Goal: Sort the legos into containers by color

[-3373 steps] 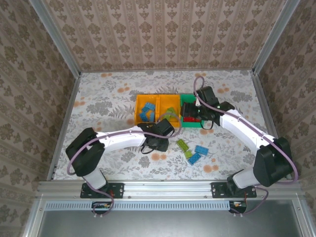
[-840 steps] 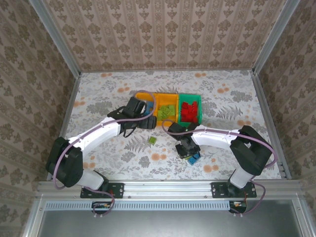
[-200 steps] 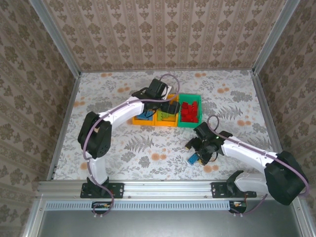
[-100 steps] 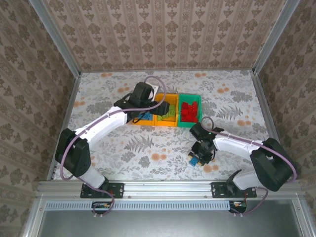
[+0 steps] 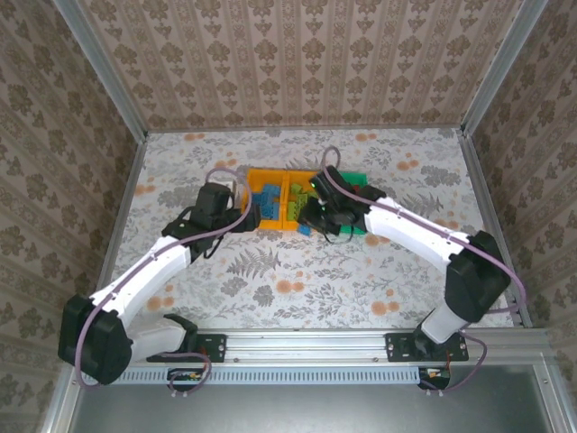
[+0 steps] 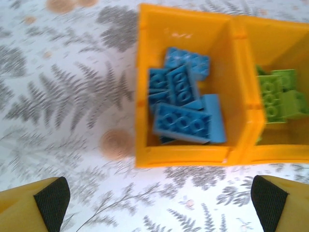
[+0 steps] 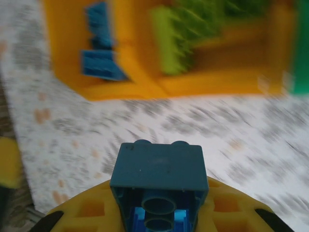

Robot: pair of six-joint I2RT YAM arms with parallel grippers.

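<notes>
The right gripper point(image 5: 313, 216) is seen clamped on a blue lego brick point(image 7: 158, 170) at the near edge of the middle orange bin point(image 7: 217, 81), while the left orange bin point(image 7: 65, 53), where blue bricks are gathered, lies just to its far left.

Table point(image 5: 207, 162): had a pale surface printed with grey ferns and orange blossoms.
Walls point(image 5: 297, 63): beige damask wallpaper rose around the table on three sides.
Aluminium rail point(image 5: 306, 347): ran along the table's near edge.
</notes>
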